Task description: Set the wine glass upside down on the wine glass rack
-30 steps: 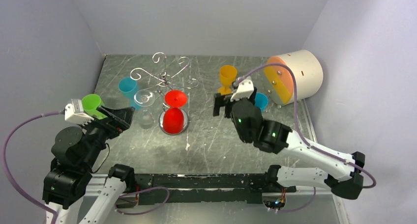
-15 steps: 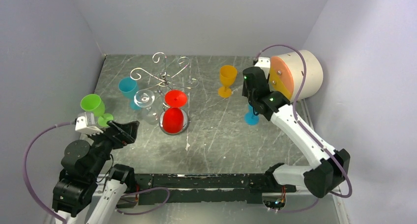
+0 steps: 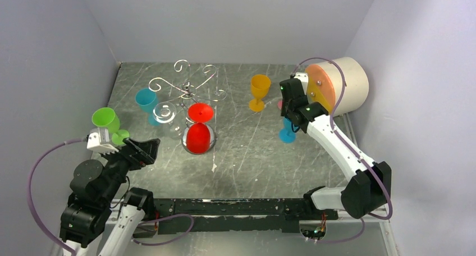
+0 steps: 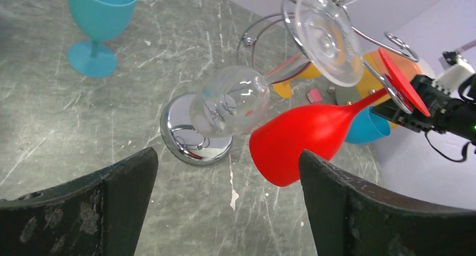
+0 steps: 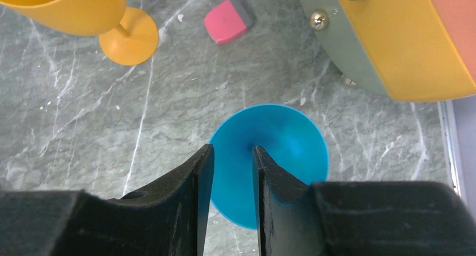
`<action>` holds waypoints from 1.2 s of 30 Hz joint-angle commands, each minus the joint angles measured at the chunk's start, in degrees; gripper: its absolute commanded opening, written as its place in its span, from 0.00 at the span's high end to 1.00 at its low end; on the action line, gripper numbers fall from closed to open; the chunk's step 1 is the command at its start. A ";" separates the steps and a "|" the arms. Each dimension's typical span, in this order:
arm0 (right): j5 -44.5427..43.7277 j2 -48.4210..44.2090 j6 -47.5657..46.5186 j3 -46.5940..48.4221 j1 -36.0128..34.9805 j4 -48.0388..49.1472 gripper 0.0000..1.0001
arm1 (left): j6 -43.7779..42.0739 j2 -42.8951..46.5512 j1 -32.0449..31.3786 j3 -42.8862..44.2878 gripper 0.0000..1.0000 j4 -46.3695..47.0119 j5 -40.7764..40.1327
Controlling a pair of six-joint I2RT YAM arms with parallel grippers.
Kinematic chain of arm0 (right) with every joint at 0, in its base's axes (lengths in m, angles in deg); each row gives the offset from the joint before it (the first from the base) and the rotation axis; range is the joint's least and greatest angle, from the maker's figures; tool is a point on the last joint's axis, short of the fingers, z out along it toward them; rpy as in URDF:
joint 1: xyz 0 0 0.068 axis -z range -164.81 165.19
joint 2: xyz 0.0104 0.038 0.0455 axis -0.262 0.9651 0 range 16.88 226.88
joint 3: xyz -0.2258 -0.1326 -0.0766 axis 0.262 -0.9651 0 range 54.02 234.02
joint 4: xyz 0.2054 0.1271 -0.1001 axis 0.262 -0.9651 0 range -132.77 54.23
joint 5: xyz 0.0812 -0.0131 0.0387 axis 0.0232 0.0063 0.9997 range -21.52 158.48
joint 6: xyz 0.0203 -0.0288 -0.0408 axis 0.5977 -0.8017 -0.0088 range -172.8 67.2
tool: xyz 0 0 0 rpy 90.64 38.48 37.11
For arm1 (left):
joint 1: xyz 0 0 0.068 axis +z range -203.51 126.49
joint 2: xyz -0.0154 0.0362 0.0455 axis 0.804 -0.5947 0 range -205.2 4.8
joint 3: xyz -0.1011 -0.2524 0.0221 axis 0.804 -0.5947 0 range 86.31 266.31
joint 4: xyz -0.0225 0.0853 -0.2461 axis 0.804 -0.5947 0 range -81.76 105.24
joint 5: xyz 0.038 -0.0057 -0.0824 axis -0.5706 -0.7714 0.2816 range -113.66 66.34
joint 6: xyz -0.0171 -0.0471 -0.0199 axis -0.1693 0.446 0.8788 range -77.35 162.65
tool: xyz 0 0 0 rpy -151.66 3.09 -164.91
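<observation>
Only wrist cam shows rt claw point(image 5: 231, 150) straddling blue glass point(image 5: 293, 149) rim.

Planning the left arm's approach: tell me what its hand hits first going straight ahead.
Probably the clear wine glass hanging on the rack, centred ahead of the left hand; the red glass beside it looks similarly near.

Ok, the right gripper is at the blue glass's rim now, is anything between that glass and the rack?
The orange glass stands upright close to the straight line from that blue glass to the wine glass rack. A red glass and a clear glass already hang on the rack's near side; the far arms look free.
</observation>
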 commanded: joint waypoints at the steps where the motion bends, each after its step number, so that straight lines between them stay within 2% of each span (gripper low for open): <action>1: 4.20 -0.18 -0.45 -1.58 0.69 2.01 0.65 | -6.53 0.96 -0.31 2.91 0.01 2.44 4.81; 12: 4.48 0.78 -0.99 -2.03 0.70 1.40 0.65 | -13.70 0.73 -0.31 8.40 0.01 1.14 10.07; 20: 2.70 -2.35 -0.52 2.36 0.69 -3.47 0.65 | -16.45 -0.57 -0.31 9.80 0.01 2.96 14.10; 25: 5.74 -4.95 -0.94 2.49 0.69 -2.88 0.64 | -16.29 -1.88 -0.24 8.67 0.01 6.06 18.96; 31: 10.01 -3.98 -1.87 1.25 0.68 -1.46 0.62 | -15.29 -4.36 -0.14 7.44 0.01 9.83 24.84; 36: 10.06 -2.76 -2.34 0.59 0.68 -1.02 0.62 | -15.44 -4.96 -0.04 8.59 0.01 10.42 25.56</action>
